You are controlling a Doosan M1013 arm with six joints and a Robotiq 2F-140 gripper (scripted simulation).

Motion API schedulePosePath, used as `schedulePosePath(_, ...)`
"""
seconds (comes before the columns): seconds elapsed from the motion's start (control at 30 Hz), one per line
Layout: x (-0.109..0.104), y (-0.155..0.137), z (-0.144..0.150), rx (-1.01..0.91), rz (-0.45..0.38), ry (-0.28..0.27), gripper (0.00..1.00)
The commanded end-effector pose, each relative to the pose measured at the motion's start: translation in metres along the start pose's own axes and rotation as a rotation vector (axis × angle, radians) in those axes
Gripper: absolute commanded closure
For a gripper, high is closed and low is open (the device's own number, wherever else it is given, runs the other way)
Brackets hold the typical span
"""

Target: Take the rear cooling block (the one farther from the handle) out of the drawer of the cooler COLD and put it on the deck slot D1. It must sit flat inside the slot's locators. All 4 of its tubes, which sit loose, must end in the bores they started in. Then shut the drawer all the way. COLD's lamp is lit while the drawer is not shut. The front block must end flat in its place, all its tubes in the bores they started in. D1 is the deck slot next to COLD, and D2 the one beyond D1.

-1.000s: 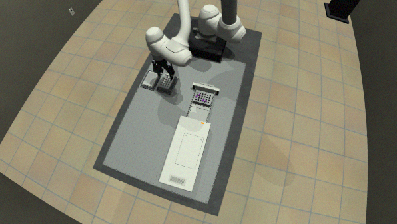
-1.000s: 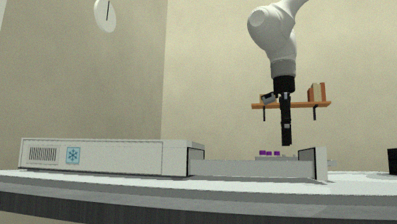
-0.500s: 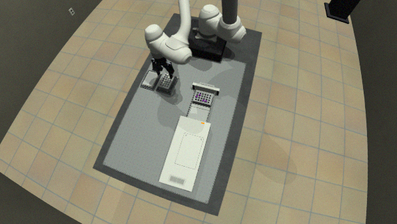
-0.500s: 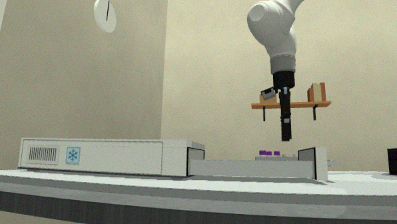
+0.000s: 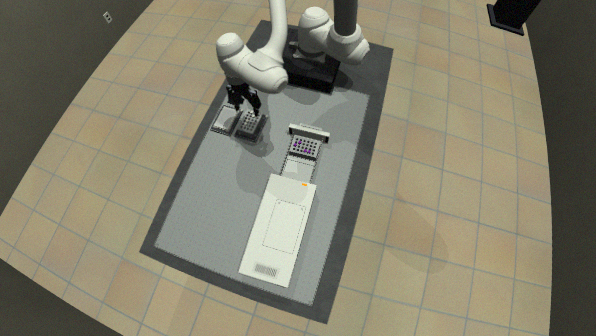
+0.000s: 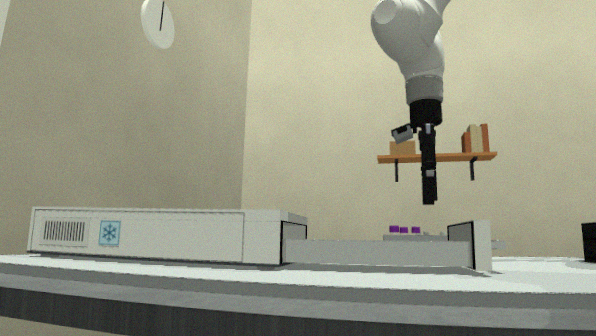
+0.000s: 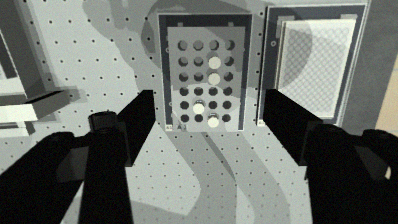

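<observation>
The rear cooling block (image 5: pixel 249 123) (image 7: pixel 207 80), grey with rows of bores, sits flat in deck slot D1 (image 7: pixel 164 70). Several white tubes (image 7: pixel 214 62) stand in its bores. My gripper (image 5: pixel 245 107) (image 6: pixel 429 200) (image 7: pixel 209 105) is open and empty. It hangs well above this block, with a finger to either side of it in the wrist view. The drawer (image 5: pixel 300 167) (image 6: pixel 375 251) of cooler COLD (image 5: pixel 280 230) (image 6: pixel 150 235) is pulled out. The front block (image 5: pixel 305 146) with purple tubes (image 6: pixel 404 229) sits in it near the handle (image 5: pixel 308 131). COLD's orange lamp (image 5: pixel 303 184) is lit.
Deck slot D2 (image 5: pixel 225 120) (image 7: pixel 312 65) beside D1 holds a pale flat plate. The arm's dark base (image 5: pixel 312 70) stands behind the deck. A wall shelf (image 6: pixel 437 157) with boxes is in the background. The drawer's rear half is bare.
</observation>
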State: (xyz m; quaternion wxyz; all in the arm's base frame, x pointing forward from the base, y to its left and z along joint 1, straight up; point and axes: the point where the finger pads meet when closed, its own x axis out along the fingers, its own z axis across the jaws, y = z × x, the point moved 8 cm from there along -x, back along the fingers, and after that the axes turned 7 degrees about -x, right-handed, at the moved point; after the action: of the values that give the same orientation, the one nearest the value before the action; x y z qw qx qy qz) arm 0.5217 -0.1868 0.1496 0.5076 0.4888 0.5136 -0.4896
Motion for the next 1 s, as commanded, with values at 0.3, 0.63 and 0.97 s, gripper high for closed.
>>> schedulePosePath(0.3,-0.016,0.000,0.000,0.000,0.001,0.000,0.34)
schedulePosePath(0.63,-0.016,-0.007,-0.027,-0.186,0.001,0.000,0.90)
schedulePosePath(0.97,-0.015,-0.015,-0.058,-0.400,0.001,0.000,0.90)
